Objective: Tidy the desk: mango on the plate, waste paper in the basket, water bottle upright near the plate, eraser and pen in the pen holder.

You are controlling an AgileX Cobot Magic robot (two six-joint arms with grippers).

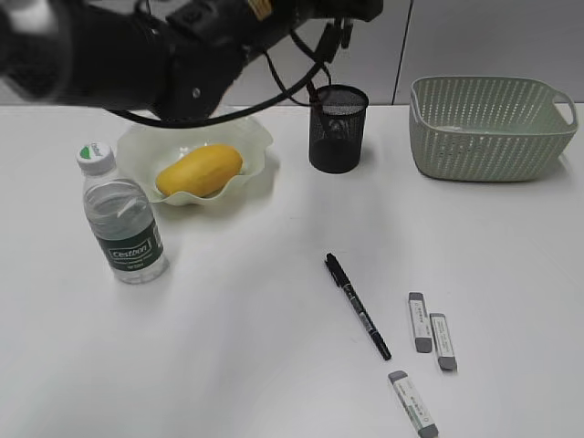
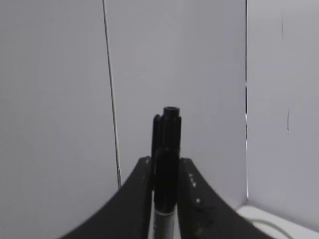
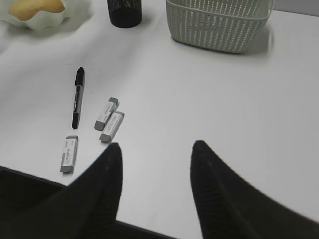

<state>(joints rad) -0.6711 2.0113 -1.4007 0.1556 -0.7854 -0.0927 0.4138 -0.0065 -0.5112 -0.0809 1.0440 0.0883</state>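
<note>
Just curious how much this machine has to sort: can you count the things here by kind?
Yellow-orange oval mango: 1
Pale green wavy-rimmed plate: 1
Clear plastic water bottle: 1
Black mesh pen holder: 1
Sage green plastic basket: 1
Black pens: 2, one lying loose, one in the left gripper
White-grey erasers: 3
Total: 10

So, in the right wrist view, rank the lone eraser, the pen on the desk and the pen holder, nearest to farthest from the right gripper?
From the right gripper, open at the bottom of the view:
1. Lone eraser, just to its left.
2. Pen lying on the desk, farther up on the left.
3. Pen holder, at the top edge, far end of the desk.
</note>
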